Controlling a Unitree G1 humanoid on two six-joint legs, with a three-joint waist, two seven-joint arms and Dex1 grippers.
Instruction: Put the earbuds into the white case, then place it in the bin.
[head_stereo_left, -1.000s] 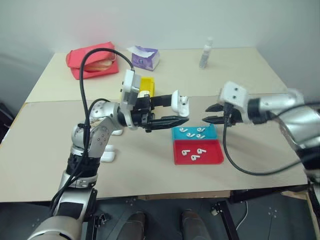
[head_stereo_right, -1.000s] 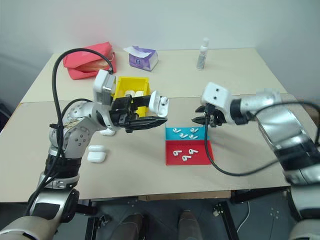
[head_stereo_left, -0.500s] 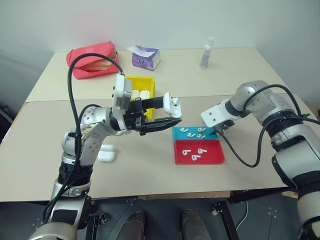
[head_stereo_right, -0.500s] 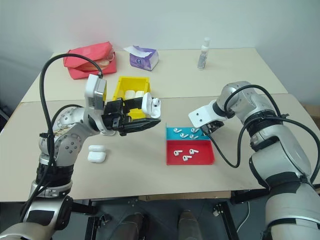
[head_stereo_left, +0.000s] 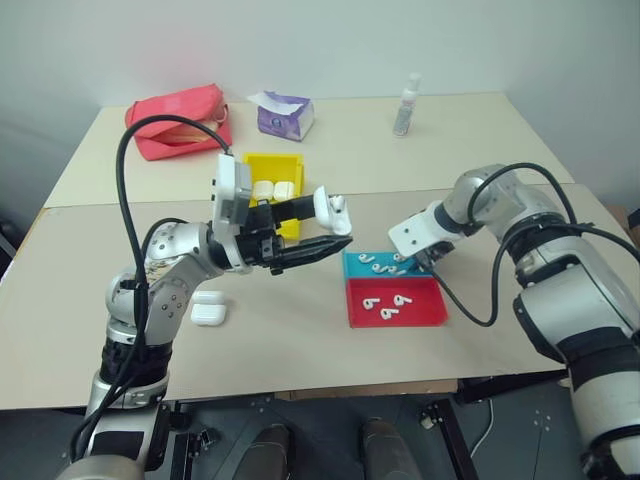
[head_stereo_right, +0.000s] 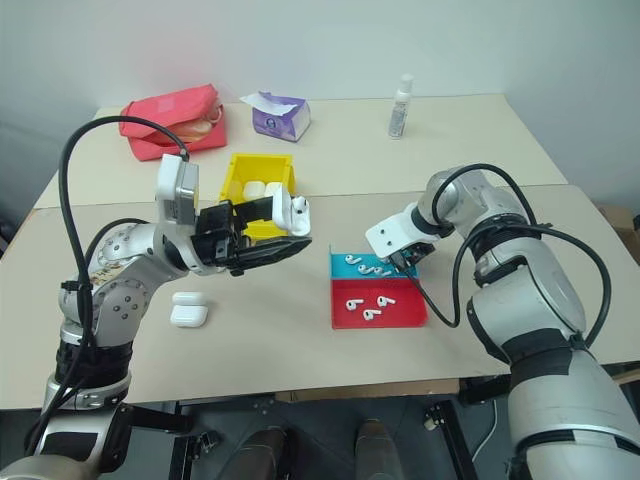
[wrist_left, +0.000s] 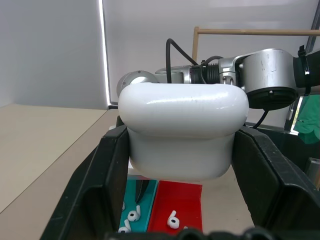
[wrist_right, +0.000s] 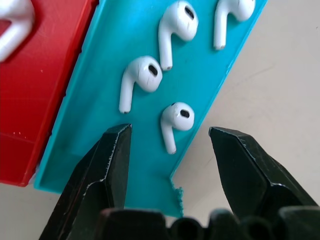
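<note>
While the white case (head_stereo_left: 331, 212) is being gripped aloft by the left pincer (head_stereo_left: 322, 230), an earbud (wrist_right: 176, 120) in the blue tray (wrist_right: 105, 130) is being straddled by the spread right pincer (wrist_right: 169, 145), best lowered squarely.

White earbuds (wrist_right: 176, 118) on a teal tray (head_stereo_left: 352, 267), red tray (head_stereo_left: 425, 316) beside it, yellow bin (head_stereo_left: 262, 161), white case (wrist_left: 183, 131), black fingers (wrist_right: 102, 165).

Your left gripper (head_stereo_left: 322, 228) is clamped, pointing level – your right gripper (wrist_right: 170, 142) points steeply down, fingers spread.
</note>
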